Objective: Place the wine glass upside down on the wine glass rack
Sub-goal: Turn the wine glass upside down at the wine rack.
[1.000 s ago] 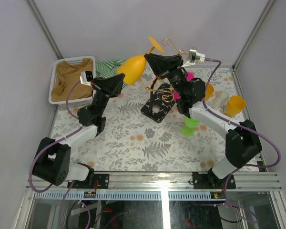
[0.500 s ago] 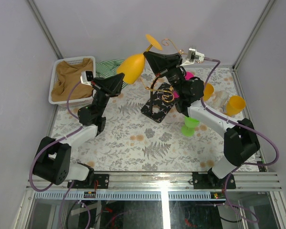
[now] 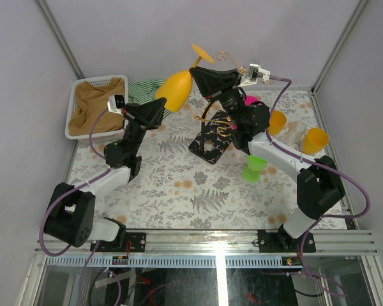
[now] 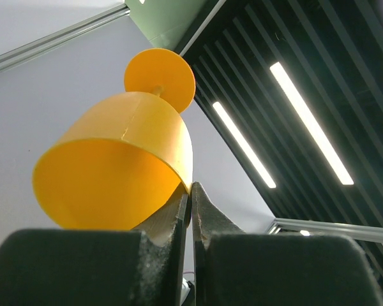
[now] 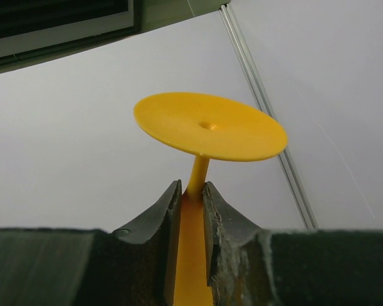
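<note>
The yellow wine glass [image 3: 173,91] hangs in the air upside down and tilted, foot uppermost, left of the wine glass rack. My left gripper [image 3: 162,106] is shut on the rim of its bowl; in the left wrist view the fingertips [image 4: 184,201] pinch the bowl's edge [image 4: 127,166]. My right gripper [image 3: 198,73] straddles the stem just under the round foot [image 5: 210,127], jaws a little apart with a thin gap beside the stem [image 5: 191,188]. The gold rack [image 3: 207,115] stands on its black speckled base [image 3: 210,145] below the right wrist.
A white basket [image 3: 76,131] with brown cloth sits at the back left, a green striped cloth [image 3: 143,88] beside it. A green glass [image 3: 254,169], a pink glass [image 3: 252,102], two orange cups [image 3: 315,140] and a pale object [image 3: 295,132] lie right of the rack.
The glass and both grippers have barely moved. The right jaws squeezed in on the stem and have now widened again.
</note>
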Motion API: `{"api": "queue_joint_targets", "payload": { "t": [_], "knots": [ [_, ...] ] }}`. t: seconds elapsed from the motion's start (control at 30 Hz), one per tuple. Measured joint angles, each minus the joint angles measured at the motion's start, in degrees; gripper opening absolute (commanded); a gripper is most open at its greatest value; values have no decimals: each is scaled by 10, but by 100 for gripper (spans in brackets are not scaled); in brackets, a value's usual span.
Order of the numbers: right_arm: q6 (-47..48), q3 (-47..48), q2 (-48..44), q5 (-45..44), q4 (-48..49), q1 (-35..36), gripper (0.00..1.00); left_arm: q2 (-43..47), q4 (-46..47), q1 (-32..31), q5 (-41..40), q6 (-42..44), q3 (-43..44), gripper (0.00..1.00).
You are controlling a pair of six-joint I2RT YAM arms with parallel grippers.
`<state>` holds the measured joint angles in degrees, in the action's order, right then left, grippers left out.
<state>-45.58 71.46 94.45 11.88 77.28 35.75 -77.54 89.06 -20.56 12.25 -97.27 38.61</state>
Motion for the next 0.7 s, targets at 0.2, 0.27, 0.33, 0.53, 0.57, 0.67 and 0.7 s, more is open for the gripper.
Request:
{"api": "queue_joint_targets", "payload": {
  "t": [0.2,0.27,0.33,0.53,0.57,0.67,0.7],
  "knots": [
    [4,6,3,-2,-3,2,19,1,0,0,4,0,-1,0],
    [5,7,3,-3,-3,3,22,2,0,0,4,0,-2,0],
    [6,7,3,-3,-4,3,26,2,0,0,4,0,-4,0],
    [12,7,3,-1,-17,6,34,5,0,0,6,0,-9,0],
    [13,7,3,-2,-19,7,34,5,0,0,8,0,-10,0],
    [17,7,4,0,-20,9,26,5,0,0,10,0,-11,0],
    [18,7,4,-1,-20,9,22,5,0,0,10,0,-11,0]
  ]
}}
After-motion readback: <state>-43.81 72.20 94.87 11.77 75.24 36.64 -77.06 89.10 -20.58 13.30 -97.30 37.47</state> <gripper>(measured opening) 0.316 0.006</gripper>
